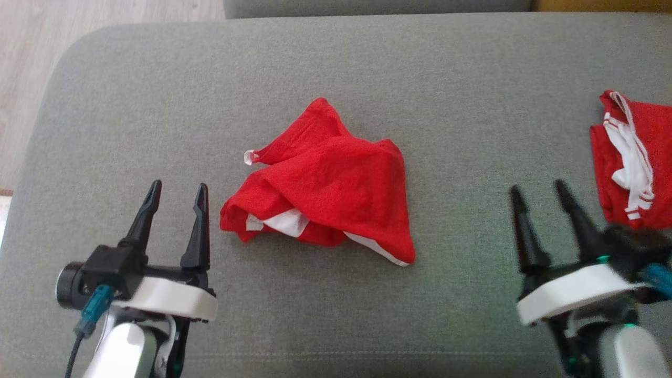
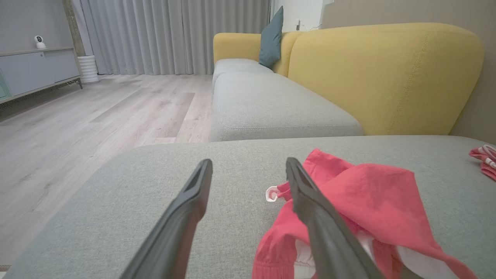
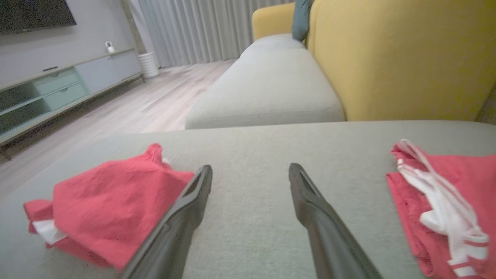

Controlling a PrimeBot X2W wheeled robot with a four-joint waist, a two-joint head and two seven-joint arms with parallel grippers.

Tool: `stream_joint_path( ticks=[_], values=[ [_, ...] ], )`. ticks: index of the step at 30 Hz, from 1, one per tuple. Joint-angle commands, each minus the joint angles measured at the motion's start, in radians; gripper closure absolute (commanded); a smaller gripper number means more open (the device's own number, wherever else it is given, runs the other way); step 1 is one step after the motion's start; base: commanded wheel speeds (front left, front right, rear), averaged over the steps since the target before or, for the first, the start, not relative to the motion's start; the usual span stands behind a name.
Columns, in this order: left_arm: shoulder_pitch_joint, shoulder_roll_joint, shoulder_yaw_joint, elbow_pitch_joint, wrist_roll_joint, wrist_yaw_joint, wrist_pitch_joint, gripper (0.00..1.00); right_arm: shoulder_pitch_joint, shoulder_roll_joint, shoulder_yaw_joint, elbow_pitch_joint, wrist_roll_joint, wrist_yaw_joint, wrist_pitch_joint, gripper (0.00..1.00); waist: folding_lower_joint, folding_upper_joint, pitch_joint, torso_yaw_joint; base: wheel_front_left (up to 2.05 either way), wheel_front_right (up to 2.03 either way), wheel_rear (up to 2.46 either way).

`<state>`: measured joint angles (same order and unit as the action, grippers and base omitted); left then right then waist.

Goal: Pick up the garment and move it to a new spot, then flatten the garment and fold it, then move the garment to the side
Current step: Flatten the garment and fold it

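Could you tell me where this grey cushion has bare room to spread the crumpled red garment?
Bare cushion lies behind the crumpled garment and between it and the second red garment at the right edge, which is the crowded side.

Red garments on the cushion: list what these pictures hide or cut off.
- Crumpled garment: head view, its own folds hide its shape.
- Same garment, left wrist view: left gripper covers its near part.
- Second garment: head view, right edge cuts it off; right gripper overlaps its bottom.

A home living room: a yellow-backed sofa (image 2: 383, 77) with a teal pillow (image 2: 271, 38), long grey curtains (image 2: 174, 35), wood floor (image 2: 97, 116), and a low cabinet (image 3: 69, 81) under a wall television (image 3: 35, 15).
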<state>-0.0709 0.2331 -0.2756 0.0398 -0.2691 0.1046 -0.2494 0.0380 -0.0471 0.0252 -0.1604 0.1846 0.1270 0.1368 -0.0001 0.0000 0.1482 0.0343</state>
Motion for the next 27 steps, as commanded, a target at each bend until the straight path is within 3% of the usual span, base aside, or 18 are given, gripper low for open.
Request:
stream_joint_path(
  ticks=[1, 10, 16, 17, 18, 19, 27],
  values=[
    [-0.042, 0.005, 0.042, -0.025, 0.011, -0.008, -0.012, 0.0, -0.007, -0.017, 0.061, -0.021, 0.002, 0.004, 0.015, 0.0, 0.0001, 0.0, 0.012, 0.008, 0.0, 0.0, 0.0],
    [-0.105, -0.028, 0.017, -0.021, 0.029, -0.041, -0.012, 0.0, -0.046, -0.055, 0.318, 0.157, 0.042, 0.004, 0.045, 0.0, 0.0001, 0.0, 0.082, 0.071, 0.0, 0.0, 0.0],
    [-0.133, -0.055, 0.018, -0.016, 0.038, -0.06, -0.012, 0.0, -0.123, -0.059, 0.361, 0.309, 0.029, 0.004, 0.008, 0.0, 0.0001, 0.0, 0.117, 0.102, 0.0, 0.0, 0.0],
    [-0.134, -0.058, 0.02, -0.015, 0.04, -0.063, -0.012, 0.0, -0.135, -0.059, 0.356, 0.33, 0.026, 0.004, 0.002, 0.18, 0.0001, 0.0, 0.12, 0.105, 0.0, 0.0, 0.0],
    [-0.135, -0.061, 0.022, -0.015, 0.042, -0.065, -0.012, 0.0, -0.146, -0.058, 0.351, 0.345, 0.03, 0.004, -0.006, 0.67, 0.0001, 0.0, 0.124, 0.107, 0.0, 0.0, 0.0],
    [-0.135, -0.063, 0.026, -0.014, 0.043, -0.068, -0.012, 0.0, -0.155, -0.058, 0.347, 0.356, 0.033, 0.004, -0.012, 1.0, 0.0001, 0.0, 0.125, 0.107, 0.0, 0.0, 0.0],
    [-0.127, -0.069, 0.054, -0.016, 0.06, -0.082, -0.012, 0.0, -0.187, -0.09, 0.275, 0.266, 0.073, 0.004, -0.03, 1.0, 0.0001, 0.0, 0.128, 0.076, 0.0, 0.0, 0.0]
  ],
)
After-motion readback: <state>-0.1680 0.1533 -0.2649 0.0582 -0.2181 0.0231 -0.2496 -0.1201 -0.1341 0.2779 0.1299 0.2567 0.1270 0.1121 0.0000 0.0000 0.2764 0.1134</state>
